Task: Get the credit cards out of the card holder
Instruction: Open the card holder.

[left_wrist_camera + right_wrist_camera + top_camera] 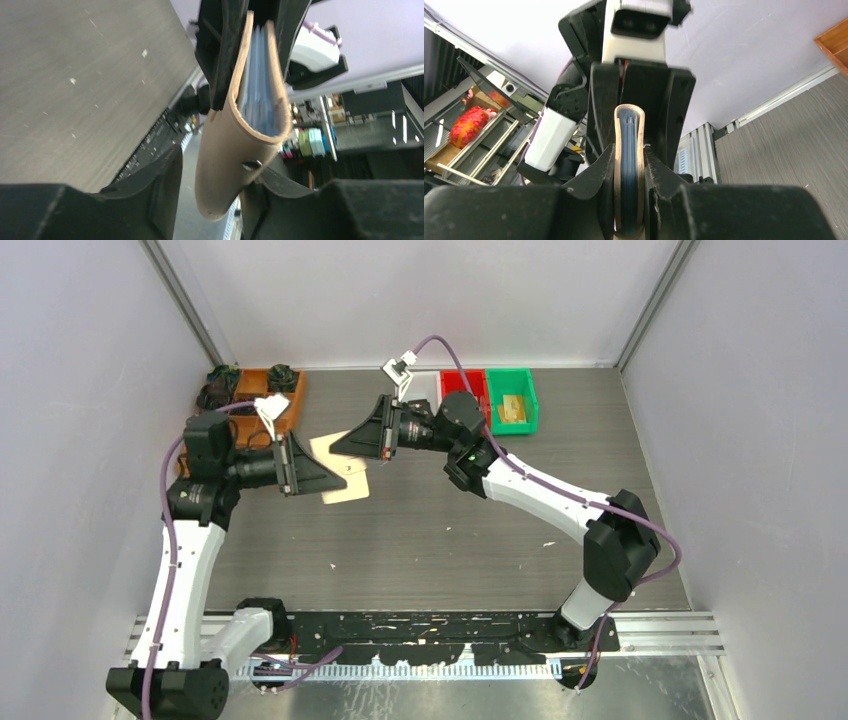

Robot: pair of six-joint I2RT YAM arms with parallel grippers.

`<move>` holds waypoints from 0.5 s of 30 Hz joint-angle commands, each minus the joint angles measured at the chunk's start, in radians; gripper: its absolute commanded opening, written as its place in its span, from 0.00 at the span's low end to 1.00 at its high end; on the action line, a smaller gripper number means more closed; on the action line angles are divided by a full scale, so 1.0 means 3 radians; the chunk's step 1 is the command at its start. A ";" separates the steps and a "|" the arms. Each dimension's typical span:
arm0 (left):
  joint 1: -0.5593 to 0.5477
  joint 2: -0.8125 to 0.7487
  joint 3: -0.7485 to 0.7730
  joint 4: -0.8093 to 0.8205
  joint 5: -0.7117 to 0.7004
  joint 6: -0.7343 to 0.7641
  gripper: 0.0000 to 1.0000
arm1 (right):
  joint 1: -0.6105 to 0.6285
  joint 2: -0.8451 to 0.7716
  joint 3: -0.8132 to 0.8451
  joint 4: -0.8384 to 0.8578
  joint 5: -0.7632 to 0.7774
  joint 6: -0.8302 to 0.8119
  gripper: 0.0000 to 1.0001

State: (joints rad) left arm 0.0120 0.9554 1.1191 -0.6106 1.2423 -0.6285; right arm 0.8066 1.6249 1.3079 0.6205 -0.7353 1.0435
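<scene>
The tan card holder (346, 486) hangs folded in the air between my two grippers, above the table's back left. My right gripper (334, 449) is shut on it; in the right wrist view (629, 152) both pads press its tan sides, with the blue-grey pockets (628, 170) edge-on between. My left gripper (340, 478) is open around the holder's other end (225, 150); in the left wrist view (215, 165) one finger (265, 187) touches it and the other (160, 175) stands apart. No single card shows in the holder. A gold-yellow card (514, 408) lies in the green bin (528, 400).
White (426, 386), red (464, 384) and green bins stand in a row at the back middle. An orange-brown tray (262, 387) with dark objects stands at the back left, close behind my left arm. Grey walls close the sides and back.
</scene>
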 commanded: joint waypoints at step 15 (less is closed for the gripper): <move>-0.0321 -0.0131 0.0299 -0.0576 -0.0305 0.0752 0.04 | -0.0079 -0.0441 -0.0192 0.0144 0.0610 -0.0187 0.12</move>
State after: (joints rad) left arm -0.0929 0.9386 1.1580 -0.7128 1.2201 -0.4889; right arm 0.8188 1.5780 1.2587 0.6556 -0.6258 1.0286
